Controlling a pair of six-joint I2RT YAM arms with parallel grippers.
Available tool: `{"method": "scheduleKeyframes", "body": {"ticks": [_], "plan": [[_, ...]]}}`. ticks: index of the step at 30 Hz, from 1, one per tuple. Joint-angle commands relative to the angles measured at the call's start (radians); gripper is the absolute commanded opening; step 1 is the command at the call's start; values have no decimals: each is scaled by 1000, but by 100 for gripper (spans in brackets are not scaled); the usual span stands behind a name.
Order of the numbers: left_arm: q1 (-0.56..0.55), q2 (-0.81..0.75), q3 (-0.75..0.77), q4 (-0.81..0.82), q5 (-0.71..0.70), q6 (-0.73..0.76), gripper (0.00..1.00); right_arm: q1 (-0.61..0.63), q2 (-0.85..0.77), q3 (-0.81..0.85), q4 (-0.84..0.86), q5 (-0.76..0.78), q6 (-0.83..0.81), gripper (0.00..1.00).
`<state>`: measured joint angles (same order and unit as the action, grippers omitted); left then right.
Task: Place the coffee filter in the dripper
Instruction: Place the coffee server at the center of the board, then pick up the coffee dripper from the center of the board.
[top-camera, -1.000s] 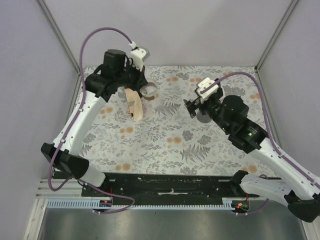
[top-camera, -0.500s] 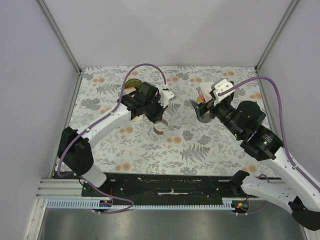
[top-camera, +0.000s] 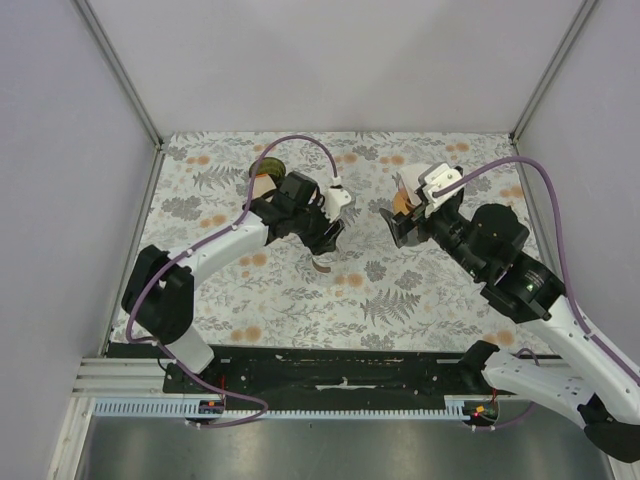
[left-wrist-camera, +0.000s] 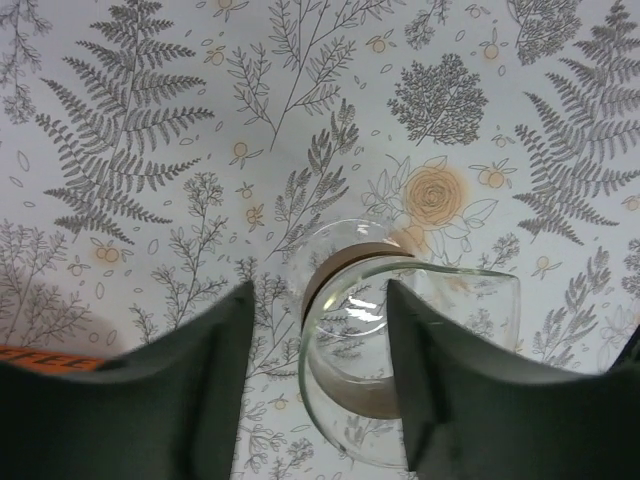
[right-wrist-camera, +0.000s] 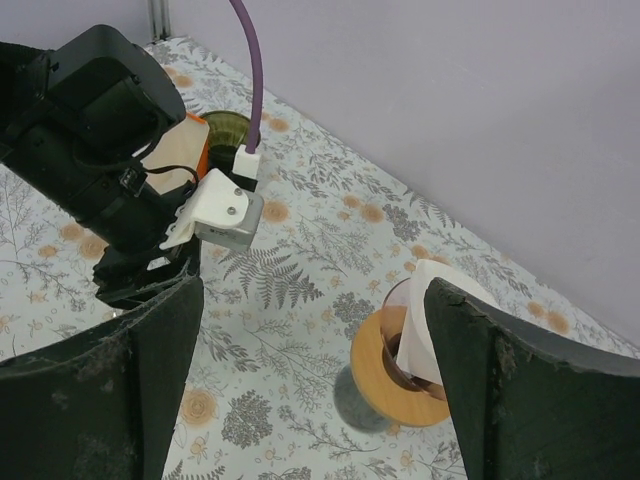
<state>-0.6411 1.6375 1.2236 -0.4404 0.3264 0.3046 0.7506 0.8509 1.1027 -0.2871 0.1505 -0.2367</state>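
**Glass vessel parked, filter in the dripper**

Low in the left wrist view, the left gripper (left-wrist-camera: 320, 290) straddles the clear glass vessel with a brown collar (left-wrist-camera: 345, 340). Its jaws are apart, probably so the vessel stands free. The right gripper (right-wrist-camera: 318, 285) gapes empty towards the white paper filter (right-wrist-camera: 425, 320), which is propped in the wooden-based glass dripper (right-wrist-camera: 385, 385) at lower right.

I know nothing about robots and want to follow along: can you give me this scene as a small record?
Left gripper: open, over a clear glass vessel with a brown band, mid-table
Right gripper: open wide, empty
Paper filter: white, standing in a glass dripper on a wooden ring, right rear of the table
Table: floral cloth
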Motion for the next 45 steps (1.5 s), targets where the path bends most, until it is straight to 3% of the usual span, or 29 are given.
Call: {"method": "scheduleKeyframes", "body": {"ticks": [1,4,7,11,16,21,24,27,34,43,45], "plan": [[1,-13,83,-16,54,48,71,-2,-24,-9,19,-15,-18,98],[30,-11,236,-138,89,44,81,-2,-19,-12,19,-15,-27,98],[87,-2,393,-213,73,-1,82,-2,-10,-15,17,-16,-35,98],[226,60,568,-213,-51,-149,83,-2,2,-18,16,-17,-41,98],[443,272,818,-210,-81,-352,80,-2,19,-15,16,-14,-42,98],[511,556,1117,-311,-183,-250,80,-2,17,-10,0,-14,-32,98],[534,703,1218,-345,-214,-228,80,-2,10,-14,-6,-9,-24,98],[558,748,1206,-337,-132,-245,80,-2,7,-14,-17,-3,-19,98],[561,745,1070,-294,-101,-223,73,-2,19,-4,-27,0,-21,98],[560,739,978,-290,-121,-174,40,-2,17,-6,-29,3,-23,98],[563,730,979,-290,-133,-173,26,-2,11,-6,-29,9,-23,98]]}}
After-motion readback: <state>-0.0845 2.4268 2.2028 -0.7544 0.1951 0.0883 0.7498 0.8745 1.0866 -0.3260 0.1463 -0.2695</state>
